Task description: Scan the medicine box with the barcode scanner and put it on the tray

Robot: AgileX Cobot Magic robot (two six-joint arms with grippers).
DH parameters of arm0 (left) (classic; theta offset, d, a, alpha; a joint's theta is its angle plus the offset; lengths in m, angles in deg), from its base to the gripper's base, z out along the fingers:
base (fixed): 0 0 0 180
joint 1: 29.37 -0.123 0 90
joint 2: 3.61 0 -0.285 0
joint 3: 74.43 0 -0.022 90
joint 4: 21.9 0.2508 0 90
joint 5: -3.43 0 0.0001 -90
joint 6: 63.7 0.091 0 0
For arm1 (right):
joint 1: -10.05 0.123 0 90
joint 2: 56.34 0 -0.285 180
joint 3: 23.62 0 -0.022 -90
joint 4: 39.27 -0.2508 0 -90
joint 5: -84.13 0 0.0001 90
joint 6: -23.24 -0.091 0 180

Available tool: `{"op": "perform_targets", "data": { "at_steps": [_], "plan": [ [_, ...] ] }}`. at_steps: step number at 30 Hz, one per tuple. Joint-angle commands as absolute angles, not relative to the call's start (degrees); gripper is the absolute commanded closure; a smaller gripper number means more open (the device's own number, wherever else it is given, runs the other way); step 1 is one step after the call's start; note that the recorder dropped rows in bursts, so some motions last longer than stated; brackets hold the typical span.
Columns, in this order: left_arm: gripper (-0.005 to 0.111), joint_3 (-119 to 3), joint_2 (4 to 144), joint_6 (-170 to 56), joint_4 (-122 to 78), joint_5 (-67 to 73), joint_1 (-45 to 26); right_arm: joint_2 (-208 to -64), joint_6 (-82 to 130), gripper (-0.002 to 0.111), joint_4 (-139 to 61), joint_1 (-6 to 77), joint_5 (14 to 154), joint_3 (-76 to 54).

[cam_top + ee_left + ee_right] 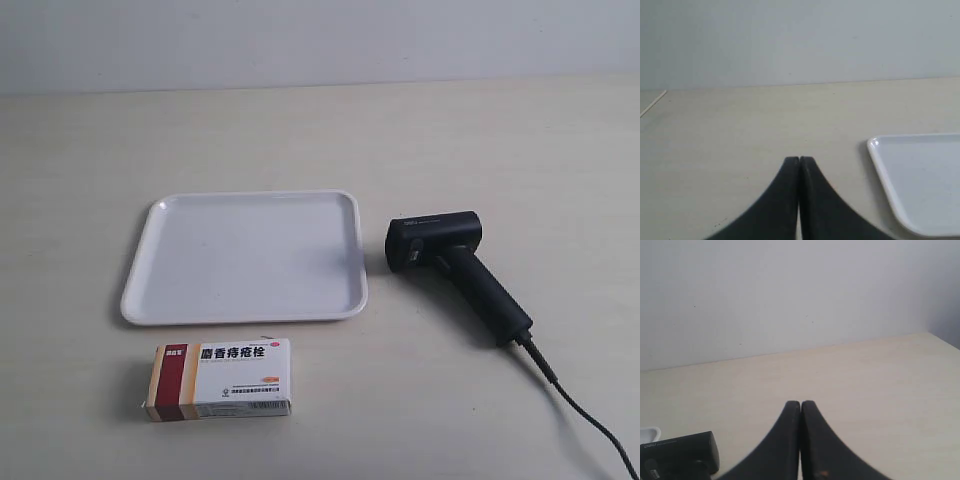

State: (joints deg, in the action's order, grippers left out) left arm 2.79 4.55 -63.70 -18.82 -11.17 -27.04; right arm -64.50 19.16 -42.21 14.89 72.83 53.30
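Observation:
The white medicine box (220, 378) with red and tan end stripes lies flat on the table, just in front of the tray. The white tray (246, 258) is bare; one corner of the tray (920, 180) shows in the left wrist view. To the tray's right lies the black barcode scanner (456, 268), its cable trailing to the lower right; the scanner's head (680, 455) shows in the right wrist view. My left gripper (799, 160) is shut and holds nothing, above bare table beside the tray. My right gripper (800, 404) is shut and empty too, a short way from the scanner. Neither arm shows in the exterior view.
The pale wooden table (500, 140) runs back to a plain white wall (320, 40). The scanner's black cable (585, 415) runs toward the exterior view's lower right corner. A table edge (942, 340) shows in the right wrist view.

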Motion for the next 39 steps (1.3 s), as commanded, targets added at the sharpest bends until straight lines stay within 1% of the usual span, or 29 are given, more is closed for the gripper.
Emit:
{"op": "perform_targets", "data": {
  "at_steps": [1,22,26,31,39],
  "plan": [
    [0.104,2.8,4.2,-63.7,-19.2,-11.2,-27.3,-64.1,19.7,0.108,-42.1,15.0,73.3,53.6],
    [0.104,2.8,4.2,-63.4,-19.2,-11.2,-27.3,-64.1,19.7,0.108,-42.1,15.0,73.3,53.6],
    [0.104,2.8,4.2,-64.0,-20.8,-9.4,-27.3,-64.1,19.7,0.108,-42.1,15.0,73.5,53.6],
    [0.104,2.8,4.2,-72.3,-27.0,0.6,-27.3,-64.1,13.3,0.108,-43.8,15.0,76.7,53.6],
    [0.104,2.8,4.2,-88.2,-27.0,25.6,-27.3,-64.1,6.1,0.108,-43.8,15.0,80.7,53.6]
  ]
}}
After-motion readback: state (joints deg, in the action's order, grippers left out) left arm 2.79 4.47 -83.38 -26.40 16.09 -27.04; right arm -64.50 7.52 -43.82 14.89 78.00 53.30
